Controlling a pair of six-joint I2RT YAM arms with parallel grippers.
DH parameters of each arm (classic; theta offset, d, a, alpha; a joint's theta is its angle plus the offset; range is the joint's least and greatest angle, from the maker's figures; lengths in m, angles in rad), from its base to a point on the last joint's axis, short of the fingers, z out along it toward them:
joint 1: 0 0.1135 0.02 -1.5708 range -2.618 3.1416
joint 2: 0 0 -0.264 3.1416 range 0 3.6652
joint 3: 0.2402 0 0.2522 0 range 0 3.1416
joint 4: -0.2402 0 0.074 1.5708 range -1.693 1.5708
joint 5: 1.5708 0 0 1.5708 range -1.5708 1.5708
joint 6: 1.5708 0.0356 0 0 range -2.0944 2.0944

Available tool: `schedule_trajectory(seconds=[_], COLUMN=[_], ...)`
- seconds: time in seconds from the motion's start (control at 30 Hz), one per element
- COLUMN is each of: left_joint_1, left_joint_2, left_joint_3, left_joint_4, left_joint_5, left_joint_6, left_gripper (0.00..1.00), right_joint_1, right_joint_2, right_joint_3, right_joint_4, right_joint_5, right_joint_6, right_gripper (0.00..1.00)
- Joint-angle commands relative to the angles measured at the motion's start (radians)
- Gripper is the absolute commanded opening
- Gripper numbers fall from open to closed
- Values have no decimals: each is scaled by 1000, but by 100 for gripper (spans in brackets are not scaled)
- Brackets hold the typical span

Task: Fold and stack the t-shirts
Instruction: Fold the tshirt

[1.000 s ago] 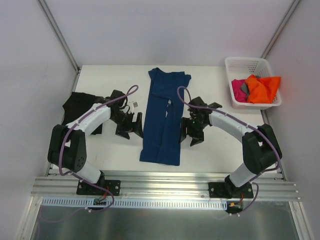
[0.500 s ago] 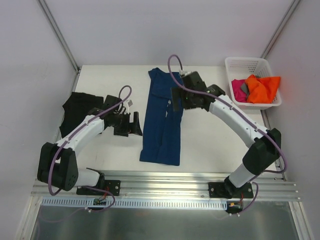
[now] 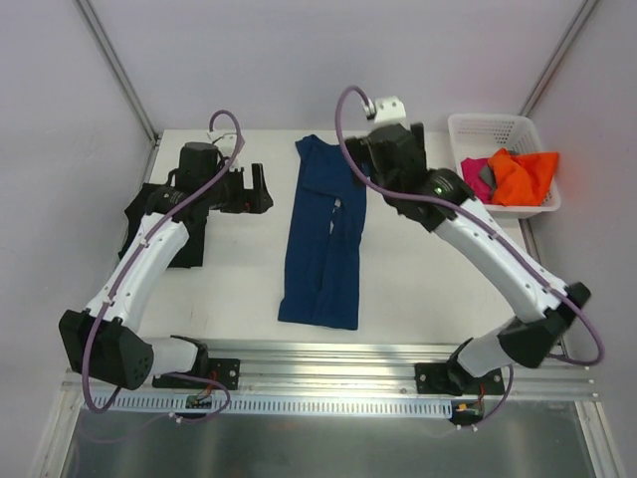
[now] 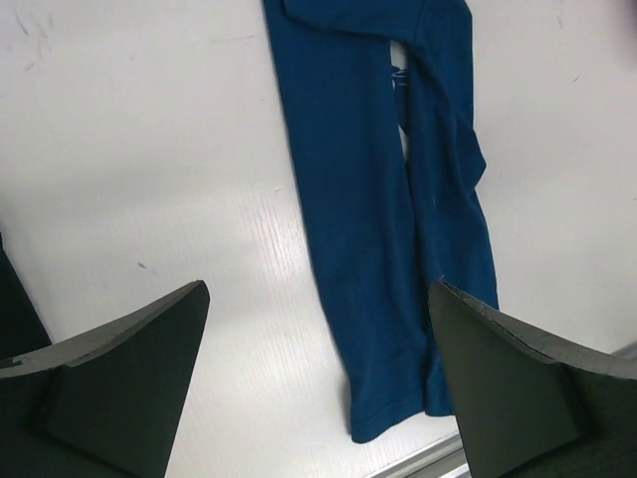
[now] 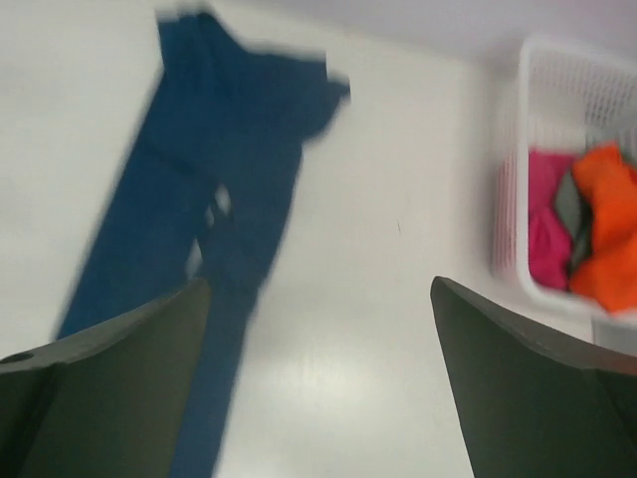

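The navy t-shirt (image 3: 323,239) lies as a long narrow strip on the tabletop (image 3: 428,269), just to the right of the left claw (image 4: 317,299) and below and left of the raised right claw (image 5: 320,299); both claws gape wide and hold nothing. Left of the left claw lies a crumpled black t-shirt (image 3: 159,214). Right of the right claw, a white basket (image 3: 488,121) holds an orange t-shirt (image 3: 523,174), a magenta t-shirt (image 3: 474,181) and a grey t-shirt (image 3: 486,176)

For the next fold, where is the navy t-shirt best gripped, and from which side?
Grip the navy t-shirt at the two corners of its far end, coming straight down from above. It lies flat as a long narrow strip running far to near, so only a pinched edge will likely lift it.
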Motion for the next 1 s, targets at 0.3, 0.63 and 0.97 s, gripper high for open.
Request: schedule_trajectory(seconds=[0.3,0.63,0.97], left_joint_1=[74,128,36], left_joint_2=[-70,-82,-78], left_joint_3=[-336,-507,-660], left_joint_4=[-2,65,192], left_joint_5=[-67,77,211], left_joint_6=[-199,-243,-325], left_gripper=[82,77,74], right_joint_1=[-270,-267,-244], right_joint_2=[-308,-274,-204], right_joint_3=[-741,-947,-1070], right_joint_4=[-330,-140,-52], right_joint_5=[-395,-825,-931], right_joint_6=[394,654,849], right_gripper=[89,90,87])
